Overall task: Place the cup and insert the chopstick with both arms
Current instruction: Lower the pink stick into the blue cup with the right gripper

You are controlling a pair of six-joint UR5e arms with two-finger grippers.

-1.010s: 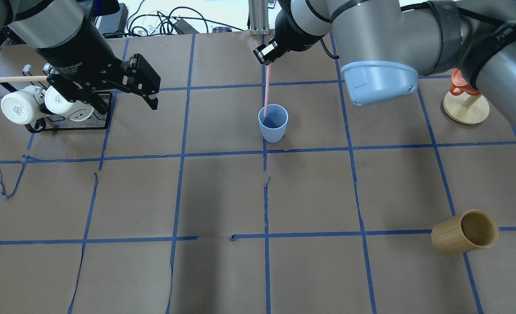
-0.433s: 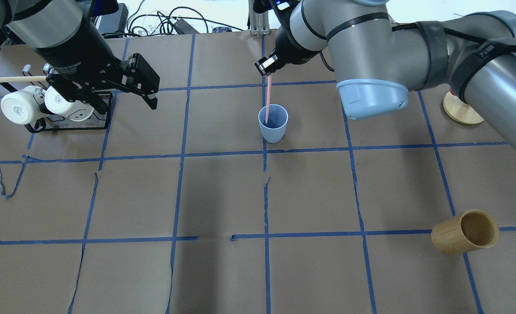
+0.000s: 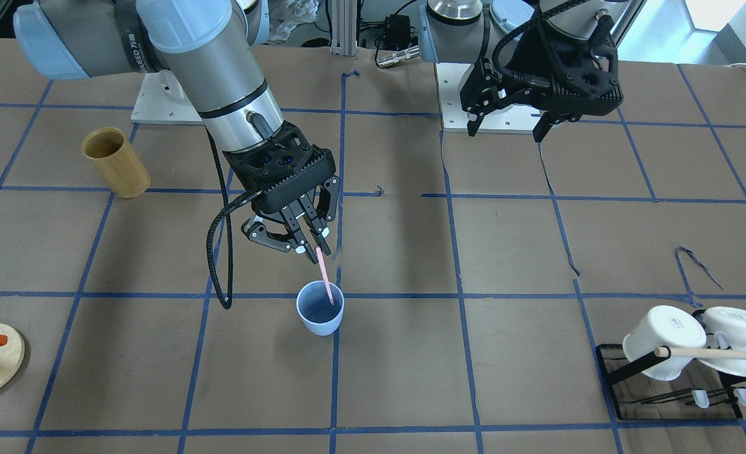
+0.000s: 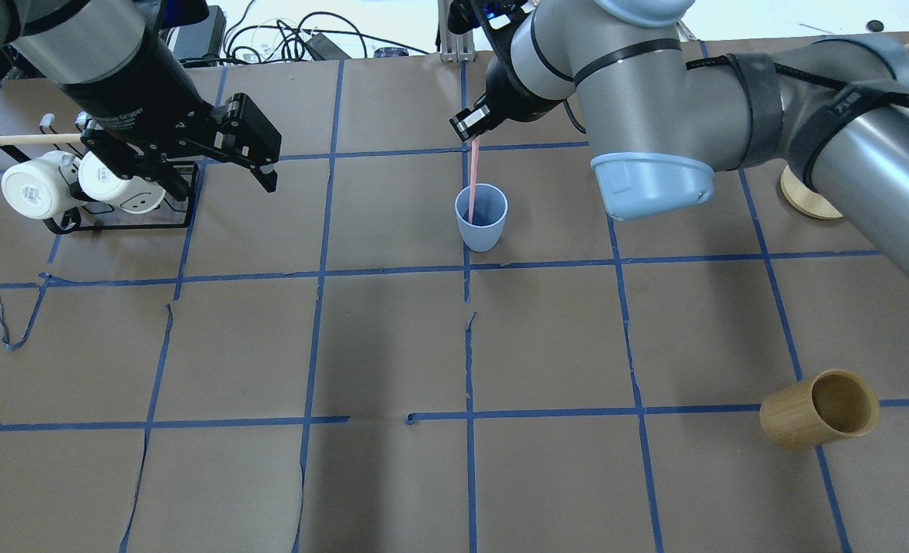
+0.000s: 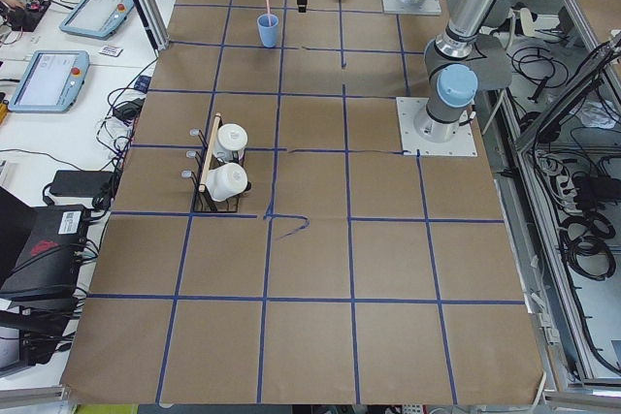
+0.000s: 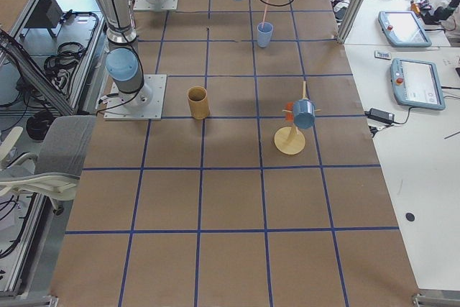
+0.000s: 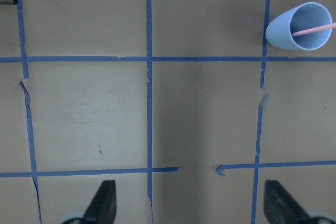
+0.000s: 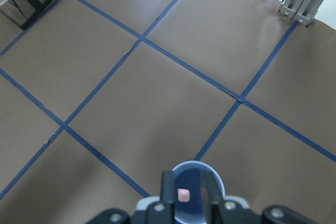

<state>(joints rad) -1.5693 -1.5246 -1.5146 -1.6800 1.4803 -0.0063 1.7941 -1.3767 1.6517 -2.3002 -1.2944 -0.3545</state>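
Observation:
The light blue cup [image 4: 482, 218] stands upright at the table's middle, and also shows in the front view [image 3: 320, 310] and the left wrist view [image 7: 299, 26]. The pink chopstick [image 4: 472, 173] stands almost upright with its lower end inside the cup [image 3: 326, 282]. My right gripper [image 4: 472, 132] is directly above the cup, opening at the chopstick's top end [image 8: 183, 195]. My left gripper [image 4: 223, 190] hangs open and empty well to the cup's left, above the table beside the mug rack [image 3: 508, 133].
A black rack [image 4: 120, 219] with two white mugs and a wooden rod stands at the far left. A tan wooden cylinder [image 4: 819, 407] stands near the right front. A round wooden stand [image 4: 807, 201] with an orange piece is at the right.
My right gripper has come down with the chopstick, whose lower end now sits deeper in the cup. The right arm's elbow has swung left. The left arm has not moved.

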